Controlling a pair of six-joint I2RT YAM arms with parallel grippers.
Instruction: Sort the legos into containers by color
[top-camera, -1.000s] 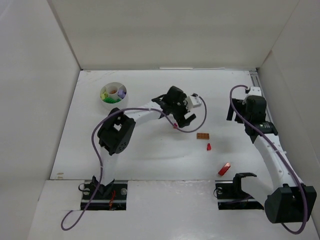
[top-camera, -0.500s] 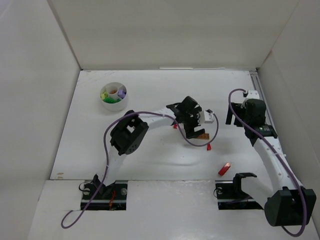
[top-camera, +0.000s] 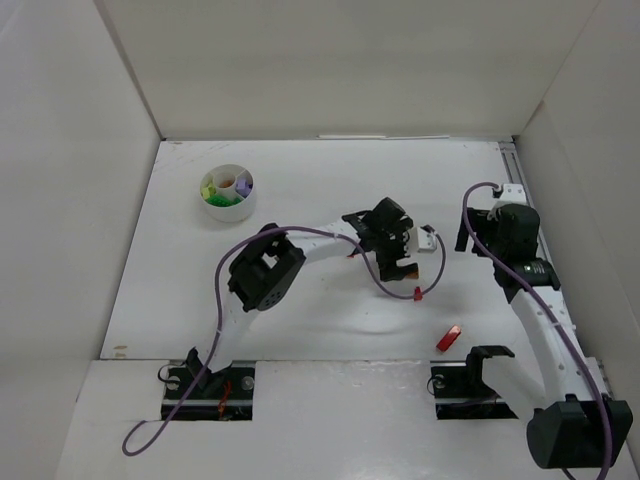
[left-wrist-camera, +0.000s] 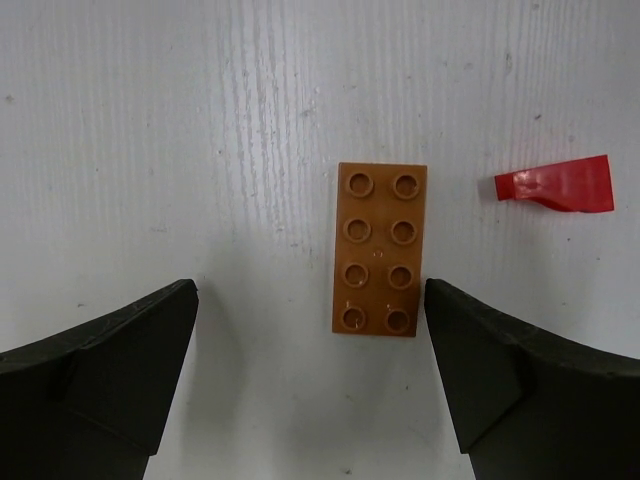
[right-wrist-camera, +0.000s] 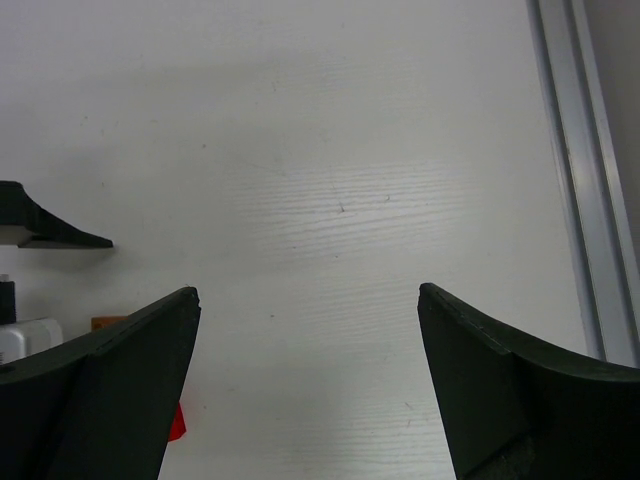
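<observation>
My left gripper (top-camera: 396, 258) is open and hovers right above the orange-brown lego (top-camera: 407, 270). In the left wrist view this flat eight-stud brick (left-wrist-camera: 380, 248) lies between my fingertips, close to the right finger (left-wrist-camera: 510, 370), and the left gripper (left-wrist-camera: 310, 290) holds nothing. A small red sloped lego (left-wrist-camera: 555, 186) lies beside it, also in the top view (top-camera: 417, 293). A bigger red lego (top-camera: 448, 338) lies nearer the front. The round white dish (top-camera: 227, 208) at the far left holds green, lime-yellow and purple legos. My right gripper (top-camera: 470, 232) is open and empty above bare table (right-wrist-camera: 307, 295).
A metal rail (right-wrist-camera: 582, 180) runs along the table's right edge. White walls close in the table on three sides. A tiny red piece (top-camera: 350, 255) lies by the left arm's forearm. The left gripper's purple cable loops over the table.
My left gripper has swung right and nearer, from behind the orange-brown lego to directly over it. The right arm shifted only slightly. No lego has moved.
</observation>
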